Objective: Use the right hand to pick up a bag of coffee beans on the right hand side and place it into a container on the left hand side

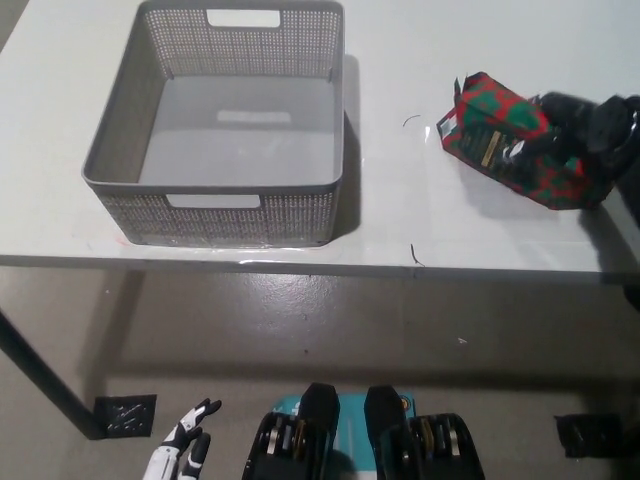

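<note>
**Right hand on the coffee bag at the table's right edge**

We see a red and green bag (pixel 505 140) lying flat on the white table (pixel 400 215), towards its right side. It lies at an angle, its far-left end pointing to the middle of the table and its near end lying close to the right edge of the picture. A dark label shows on its upper face.

Our black right hand (pixel 578 128) comes in from the right and lies on the right half of the bag. Its fingers (pixel 530 142) curl down over the top of the bag and touch it. The bag rests on the table, not lifted. We cannot tell whether the hand is clamped firmly on the bag or only laid around it, since the far side of the bag is hidden behind the hand.

The grey basket (pixel 120 135) stands on the left part of the table, well apart from the bag. It is a mesh-walled box with a handle slot in its near and far walls, and its floor is bare.

Our white left hand (pixel 182 454) hangs low at the lower left, below the table edge and over the floor. Its fingers are spread apart and it holds nothing.
</note>
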`<state>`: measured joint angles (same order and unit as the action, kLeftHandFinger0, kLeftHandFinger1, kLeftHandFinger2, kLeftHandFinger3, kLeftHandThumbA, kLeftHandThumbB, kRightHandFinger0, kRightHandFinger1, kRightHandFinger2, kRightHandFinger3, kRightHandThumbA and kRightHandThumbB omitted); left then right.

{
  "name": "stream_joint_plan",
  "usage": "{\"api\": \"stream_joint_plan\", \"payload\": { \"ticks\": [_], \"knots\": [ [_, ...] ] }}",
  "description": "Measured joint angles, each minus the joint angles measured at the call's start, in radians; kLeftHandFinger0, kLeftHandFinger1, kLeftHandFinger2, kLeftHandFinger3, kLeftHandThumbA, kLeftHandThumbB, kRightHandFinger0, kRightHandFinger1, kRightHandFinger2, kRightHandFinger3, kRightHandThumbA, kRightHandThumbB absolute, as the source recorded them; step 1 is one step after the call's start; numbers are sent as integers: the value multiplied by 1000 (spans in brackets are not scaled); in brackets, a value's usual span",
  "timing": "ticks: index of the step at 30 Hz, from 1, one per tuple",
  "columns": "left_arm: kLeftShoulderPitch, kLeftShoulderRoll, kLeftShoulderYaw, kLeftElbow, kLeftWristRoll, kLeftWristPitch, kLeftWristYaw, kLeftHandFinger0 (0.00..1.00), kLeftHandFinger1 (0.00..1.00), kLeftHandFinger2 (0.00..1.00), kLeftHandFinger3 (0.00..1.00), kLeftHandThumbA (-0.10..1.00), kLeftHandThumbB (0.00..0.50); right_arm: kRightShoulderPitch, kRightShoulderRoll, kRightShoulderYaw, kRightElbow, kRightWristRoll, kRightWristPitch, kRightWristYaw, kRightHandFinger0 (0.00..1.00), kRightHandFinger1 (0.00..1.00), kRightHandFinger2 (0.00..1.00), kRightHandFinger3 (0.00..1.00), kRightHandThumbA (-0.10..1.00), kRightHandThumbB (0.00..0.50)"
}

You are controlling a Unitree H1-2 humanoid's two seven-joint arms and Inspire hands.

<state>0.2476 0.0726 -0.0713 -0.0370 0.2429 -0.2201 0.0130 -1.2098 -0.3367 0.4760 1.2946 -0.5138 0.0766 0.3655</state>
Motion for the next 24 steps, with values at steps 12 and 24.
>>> {"api": "stream_joint_plan", "payload": {
  "ticks": [12,24],
  "knots": [
    [-26,5,10,-3,-6,0,-1,1000,1000,1000,1000,1000,240,22,32,-2,46,-4,-44,-64,1000,1000,1000,1000,415,461],
    [-32,5,10,1,-6,2,-1,1000,1000,1000,1000,1000,215,82,40,-51,41,-2,-156,-347,168,681,977,1000,-100,121]
  ]
}}
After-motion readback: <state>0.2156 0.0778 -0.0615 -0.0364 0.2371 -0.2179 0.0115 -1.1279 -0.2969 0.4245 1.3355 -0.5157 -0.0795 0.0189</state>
